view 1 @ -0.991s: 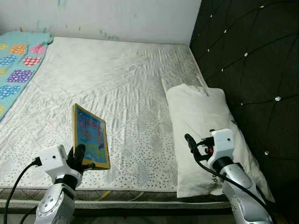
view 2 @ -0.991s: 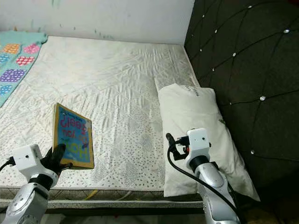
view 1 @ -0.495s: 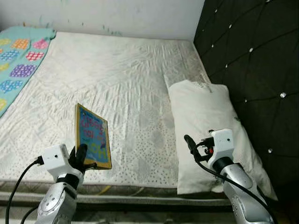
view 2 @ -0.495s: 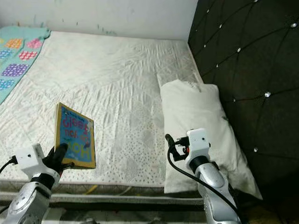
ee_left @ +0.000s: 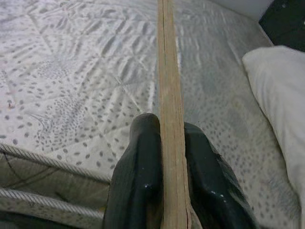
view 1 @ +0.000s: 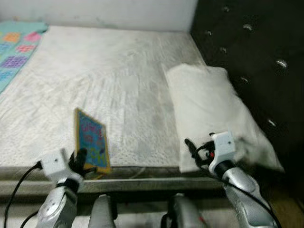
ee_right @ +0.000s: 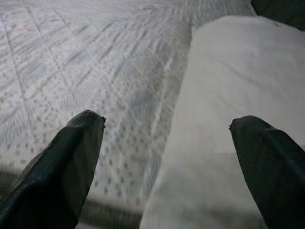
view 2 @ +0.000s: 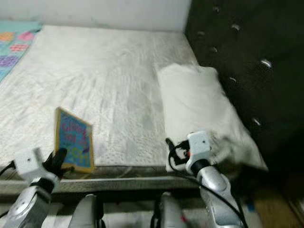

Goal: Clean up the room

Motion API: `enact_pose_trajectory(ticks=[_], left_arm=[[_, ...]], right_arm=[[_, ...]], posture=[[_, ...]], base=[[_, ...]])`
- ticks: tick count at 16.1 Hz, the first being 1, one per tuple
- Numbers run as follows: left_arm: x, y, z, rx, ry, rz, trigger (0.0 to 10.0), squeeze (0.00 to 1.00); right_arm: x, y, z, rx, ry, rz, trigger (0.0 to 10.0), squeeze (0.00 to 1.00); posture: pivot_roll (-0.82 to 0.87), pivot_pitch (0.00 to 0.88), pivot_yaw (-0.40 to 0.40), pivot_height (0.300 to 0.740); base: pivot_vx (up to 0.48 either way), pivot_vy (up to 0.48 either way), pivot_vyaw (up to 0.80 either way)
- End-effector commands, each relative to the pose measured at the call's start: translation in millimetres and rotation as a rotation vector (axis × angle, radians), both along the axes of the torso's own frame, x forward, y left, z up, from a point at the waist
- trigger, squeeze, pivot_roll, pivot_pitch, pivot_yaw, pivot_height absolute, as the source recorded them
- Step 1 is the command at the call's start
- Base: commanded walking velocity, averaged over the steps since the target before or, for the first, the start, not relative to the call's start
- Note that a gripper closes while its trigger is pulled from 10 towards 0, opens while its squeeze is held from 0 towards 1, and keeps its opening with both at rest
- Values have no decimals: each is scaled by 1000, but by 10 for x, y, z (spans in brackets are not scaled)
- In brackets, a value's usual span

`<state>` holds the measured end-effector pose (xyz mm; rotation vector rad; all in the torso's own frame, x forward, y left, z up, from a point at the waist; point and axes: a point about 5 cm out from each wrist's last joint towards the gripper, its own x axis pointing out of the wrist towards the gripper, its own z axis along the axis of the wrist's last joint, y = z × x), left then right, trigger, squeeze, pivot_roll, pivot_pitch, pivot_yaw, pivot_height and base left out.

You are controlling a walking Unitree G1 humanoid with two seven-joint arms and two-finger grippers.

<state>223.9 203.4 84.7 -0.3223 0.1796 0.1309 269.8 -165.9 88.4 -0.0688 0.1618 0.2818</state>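
Observation:
My left gripper (view 1: 80,160) is shut on a thin blue picture book (view 1: 90,141) with a yellow border, held upright on edge over the front edge of the mattress (view 1: 109,80). The left wrist view looks along the book's page edges clamped between both black fingers (ee_left: 143,162). My right gripper (view 1: 190,148) stands open near the front corner of a white pillow (view 1: 209,104), holding nothing. Its two fingertips (ee_right: 71,157) frame the pillow (ee_right: 238,95) and the dotted mattress cover in the right wrist view.
A black tufted headboard (view 1: 247,52) runs along the right side of the bed. A teal patchwork blanket (view 1: 16,45) lies at the far left. A white wall stands behind the bed. My own legs (view 1: 102,211) show below the mattress edge.
The view has tipped down and pulled back from the bed, so the mattress edge and my legs now show. Both grippers keep their hold and pose.

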Motion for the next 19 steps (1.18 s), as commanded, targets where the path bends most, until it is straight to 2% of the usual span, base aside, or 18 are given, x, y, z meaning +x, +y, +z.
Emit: enact_pose_trajectory(ticks=[1, 4, 7, 13, 17, 19], left_arm=[[-8, 54, 105, 9, -60, 44, 10000, 0], [-171, 91, 152, 102, -42, 10, 10000, 0], [-198, 80, 228, 129, -57, 2, 10000, 0], [-185, 57, 225, 124, -52, 3, 10000, 0], [-171, 62, 239, 106, -59, 11, 10000, 0], [-174, 9, 272, 89, -83, -22, 10000, 0]], right_arm=[[43, -36, 57, -24, -19, 9, 10000, 0], [75, -111, 206, -25, -72, -36, 10000, 0], [60, -137, 346, 8, -114, -73, 10000, 0], [-2, -134, 332, 37, -104, -112, 10000, 0], [-10, -116, 321, 32, -98, -103, 10000, 0], [4, -134, 324, 25, -96, -103, 10000, 0]], posture=[[-22, 126, -45, 617], [-19, 128, -56, 617], [-17, 130, -58, 617], [-24, 135, -56, 617], [-24, 143, -56, 588], [-25, 144, -56, 588]], base=[[0, 0, 0], [0, 0, 0], [0, 0, 0], [0, 0, 0], [0, 0, 0], [0, 0, 0]])
